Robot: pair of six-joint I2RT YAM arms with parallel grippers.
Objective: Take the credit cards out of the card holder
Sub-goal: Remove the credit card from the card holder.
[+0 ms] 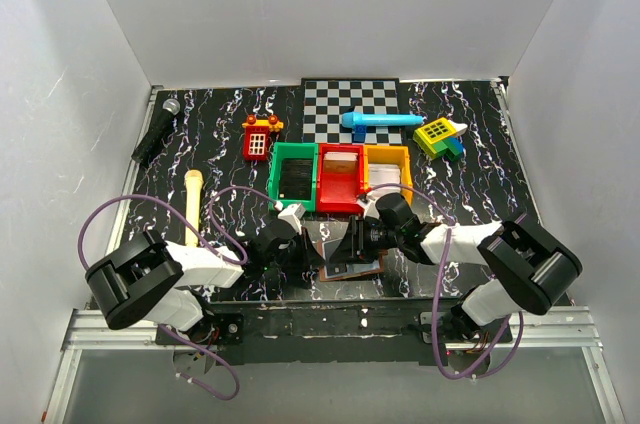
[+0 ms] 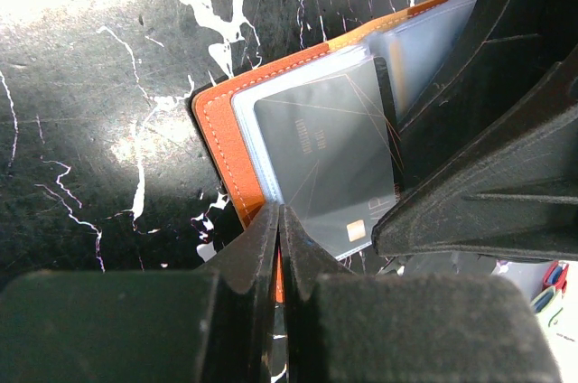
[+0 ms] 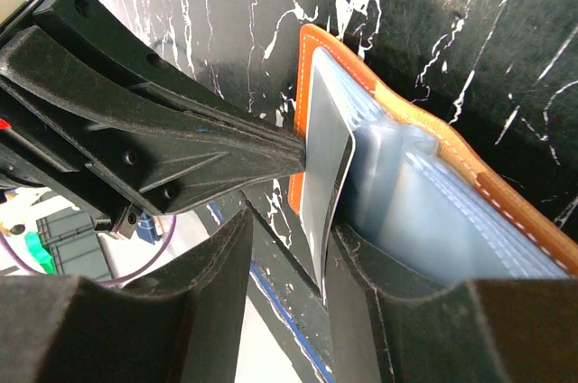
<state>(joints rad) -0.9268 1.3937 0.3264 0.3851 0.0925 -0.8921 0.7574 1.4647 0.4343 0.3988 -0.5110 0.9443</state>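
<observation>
Presently: card holder lying open at the table's near edge, orange cover pinched in the closed left gripper, grey card protruding between the right gripper's parted, unclamped jaws; hazard: card slipping back, or holder dragging loose.

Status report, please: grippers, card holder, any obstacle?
Left gripper shut on card holder edge. Right gripper open, card between its jaws. No obstruction seen.

Stitched leather-like card holder, glossy clear plastic sleeves, smooth grey card, glossy black marbled table
</observation>
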